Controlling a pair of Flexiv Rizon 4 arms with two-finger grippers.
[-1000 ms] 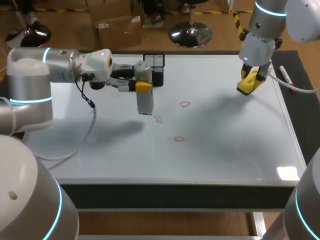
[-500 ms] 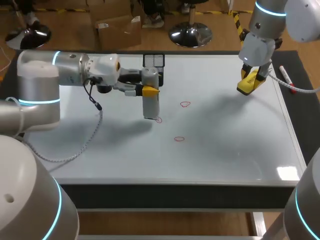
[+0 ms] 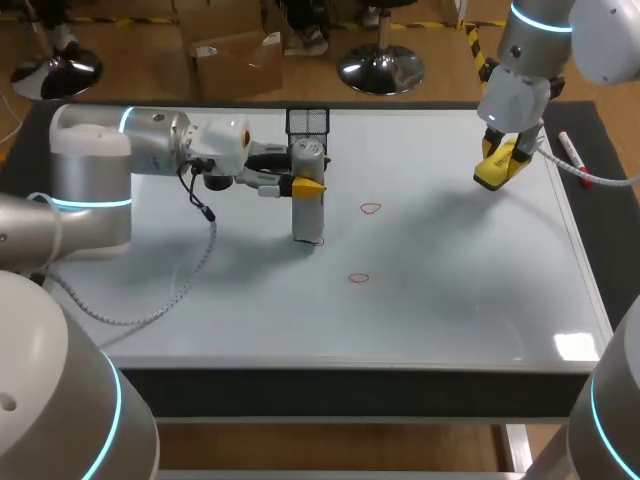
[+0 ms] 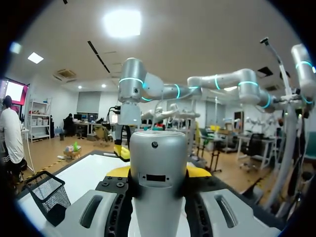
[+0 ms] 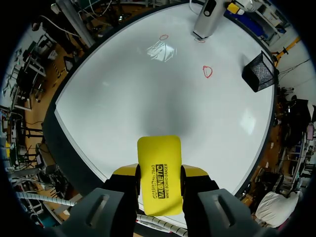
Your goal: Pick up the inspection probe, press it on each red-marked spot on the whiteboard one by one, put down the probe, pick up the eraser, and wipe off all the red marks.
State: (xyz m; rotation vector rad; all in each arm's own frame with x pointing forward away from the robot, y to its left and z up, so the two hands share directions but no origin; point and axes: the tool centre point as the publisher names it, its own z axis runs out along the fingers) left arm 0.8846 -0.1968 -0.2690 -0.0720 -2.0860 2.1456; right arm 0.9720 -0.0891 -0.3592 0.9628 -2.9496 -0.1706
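The grey inspection probe (image 3: 307,205) stands upright on the whiteboard (image 3: 450,290), its lower end on the middle red mark (image 3: 318,241). My left gripper (image 3: 304,186) is shut on the probe's upper part; the left wrist view shows the probe (image 4: 158,170) between the yellow tips. Two more red marks (image 3: 371,208) (image 3: 358,278) lie bare to the right. My right gripper (image 3: 497,168) hangs above the board's far right, shut on the yellow eraser (image 5: 159,174). From the right wrist view, the probe (image 5: 206,17) and the marks (image 5: 208,71) (image 5: 163,36) are far ahead.
A black mesh basket (image 3: 308,122) stands at the board's far edge, just behind the probe; it also shows beside my left gripper as the basket (image 4: 47,192). A white marker pen (image 3: 569,149) lies off the board's right edge.
My left arm has carried the probe to the right, from beside the middle red mark onto it. The right arm and eraser have stayed in place.
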